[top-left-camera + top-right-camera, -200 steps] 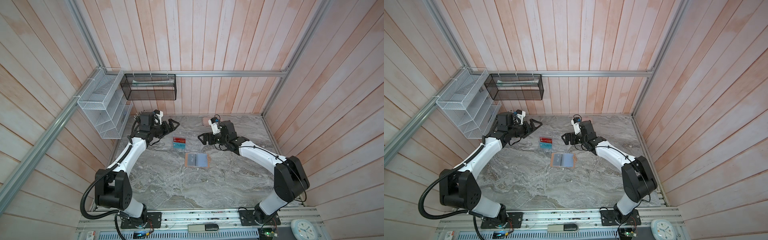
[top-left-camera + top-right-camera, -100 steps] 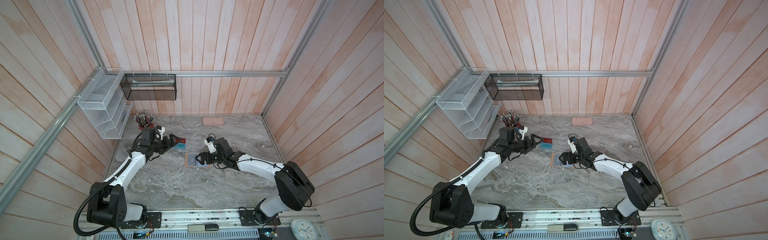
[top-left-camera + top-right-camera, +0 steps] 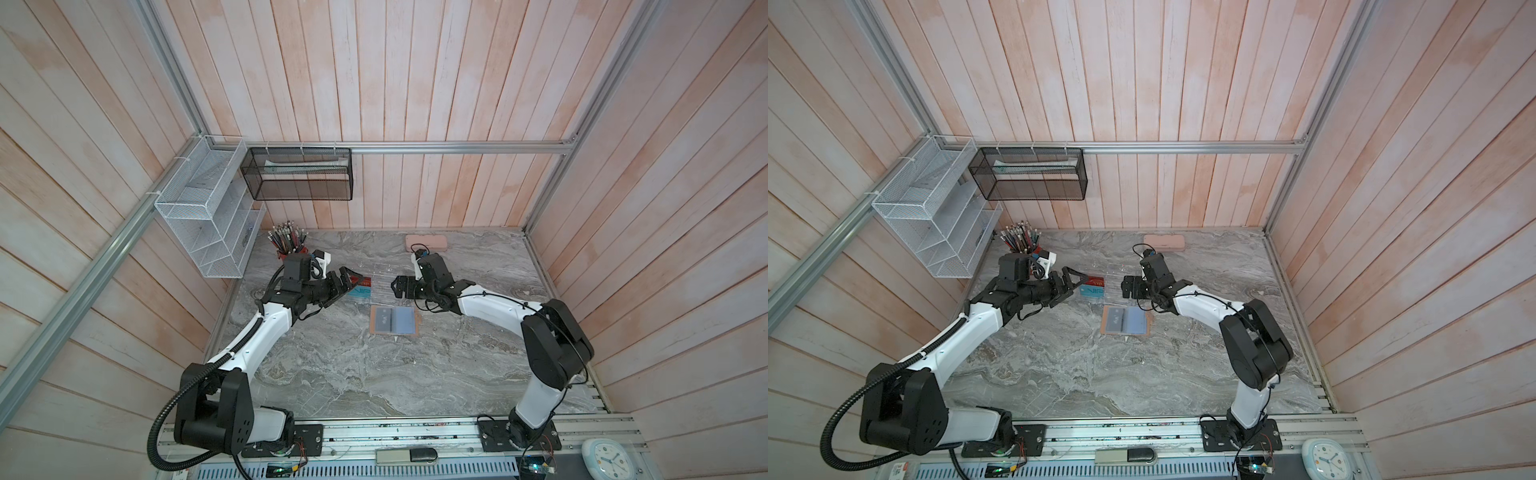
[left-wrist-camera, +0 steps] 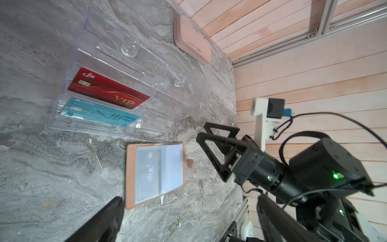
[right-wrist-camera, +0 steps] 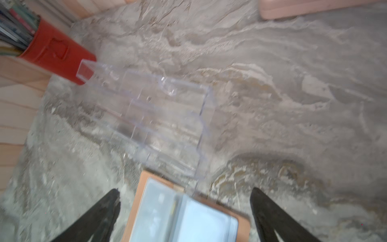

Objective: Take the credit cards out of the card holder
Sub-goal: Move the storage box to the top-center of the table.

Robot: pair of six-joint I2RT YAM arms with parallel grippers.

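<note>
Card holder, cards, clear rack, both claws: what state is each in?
card holder, open, flat on the table
black card, still in its sleeve
red card, out, in the clear rack
teal card, out, in the clear rack
left gripper, open, empty
right gripper, open, empty

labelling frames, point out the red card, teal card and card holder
red card [image 4: 109, 91], left wrist view, middle of its face
teal card [image 4: 100, 114], left wrist view, middle of its face
card holder [image 4: 130, 178], left wrist view, bare leather edge
</note>
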